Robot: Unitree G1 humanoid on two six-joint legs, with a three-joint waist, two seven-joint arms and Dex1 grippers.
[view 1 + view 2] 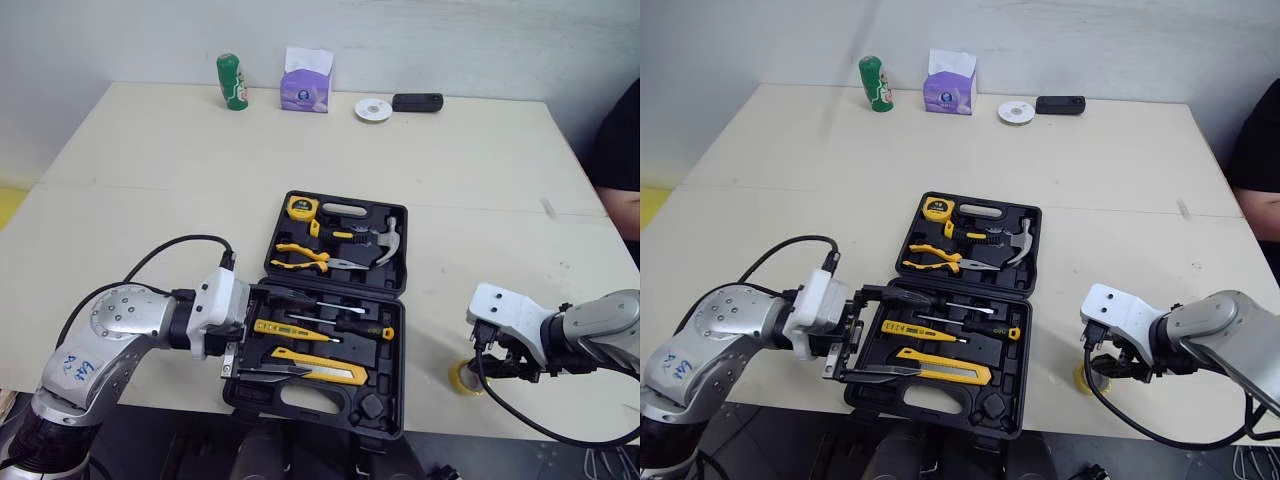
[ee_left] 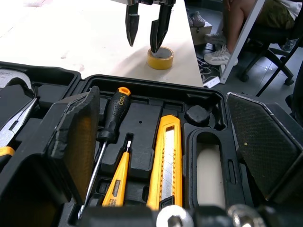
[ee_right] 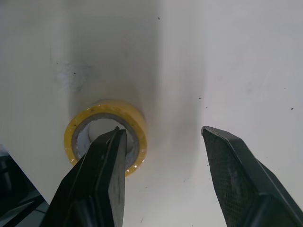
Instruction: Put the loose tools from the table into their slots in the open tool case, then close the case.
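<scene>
Leftmost, the left gripper (image 1: 262,332) has its fingers spread wide and holds nothing, at the left edge of the open tool case (image 1: 385,420). Slotted inside are a screwdriver (image 2: 113,113) marked "deli" on its black handle, a yellow test pen (image 2: 118,182) and a yellow utility knife (image 2: 165,161). Right of the case, near the table (image 1: 150,160) front edge, the yellow tape roll (image 3: 130,116) lies loose; the right gripper (image 3: 162,130) is parted over it, one finger above the hole, the other outside the roll.
</scene>
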